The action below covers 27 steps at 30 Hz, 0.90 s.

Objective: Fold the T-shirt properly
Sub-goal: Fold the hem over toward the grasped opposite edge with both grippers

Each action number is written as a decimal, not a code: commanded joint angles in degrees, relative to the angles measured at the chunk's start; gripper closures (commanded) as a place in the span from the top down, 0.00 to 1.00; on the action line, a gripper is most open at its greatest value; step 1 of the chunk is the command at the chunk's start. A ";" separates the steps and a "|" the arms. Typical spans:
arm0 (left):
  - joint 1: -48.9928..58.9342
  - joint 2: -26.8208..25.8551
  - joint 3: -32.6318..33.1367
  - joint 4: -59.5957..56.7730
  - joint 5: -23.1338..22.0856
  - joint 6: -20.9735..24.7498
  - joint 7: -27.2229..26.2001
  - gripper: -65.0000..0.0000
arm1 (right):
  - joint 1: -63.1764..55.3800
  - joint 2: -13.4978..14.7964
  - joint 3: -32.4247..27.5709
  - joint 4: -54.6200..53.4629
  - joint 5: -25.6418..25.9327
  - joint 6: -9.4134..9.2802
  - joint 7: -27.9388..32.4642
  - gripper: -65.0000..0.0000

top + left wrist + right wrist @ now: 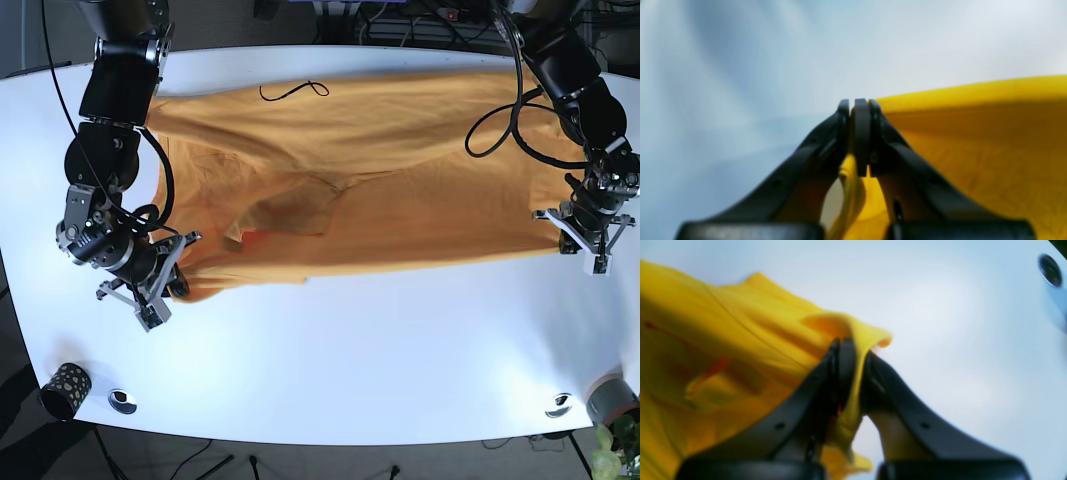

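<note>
A black cable (293, 91) lies on the T-shirt (370, 150), spread lengthwise across the counter (350, 360), edges clamped by left end effector (590, 240) and right end effector (170, 268).

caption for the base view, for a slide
Both grippers, left and right, pinch a yellow T-shirt on the white table.

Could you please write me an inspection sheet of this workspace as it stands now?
Surface: white table, bare at the front.
Job's things: yellow T-shirt spread across the table, creased mid-body.
Clutter: dotted cup and two round fittings near the front edge.
Grippers: left pincer and right pincer each shut on a shirt edge.
Cables: black cord lying on the shirt; arm cables.
Surroundings: plant at a corner.
</note>
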 commanded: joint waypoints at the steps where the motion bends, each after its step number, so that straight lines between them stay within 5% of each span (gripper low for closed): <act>1: 0.32 -0.98 -0.11 3.74 -0.42 0.26 -1.18 0.00 | -0.41 1.00 0.79 6.22 0.16 -0.30 -0.67 0.00; 5: 2.25 -1.06 -0.11 5.94 -0.42 -0.62 -1.18 0.00 | -5.77 1.09 1.67 12.11 0.16 -0.30 -0.75 0.00; 9: 3.66 -1.06 -0.37 8.67 -0.42 -6.29 -1.18 0.00 | -11.40 1.09 3.25 16.94 0.16 -0.30 -0.84 0.00; 18: 8.67 -1.06 -0.28 15.79 -0.42 -6.29 -1.18 0.00 | -20.89 1.00 6.15 21.87 0.16 -0.21 -0.84 0.00; 24: 12.10 -1.50 0.07 16.93 -0.42 -6.29 -1.18 0.00 | -24.85 -1.64 8.79 22.13 0.25 -0.13 -0.93 0.00; 27: 14.39 -1.59 0.07 17.81 -0.42 -6.29 -1.18 0.00 | -27.05 -2.08 9.41 22.13 0.25 1.19 -0.93 0.00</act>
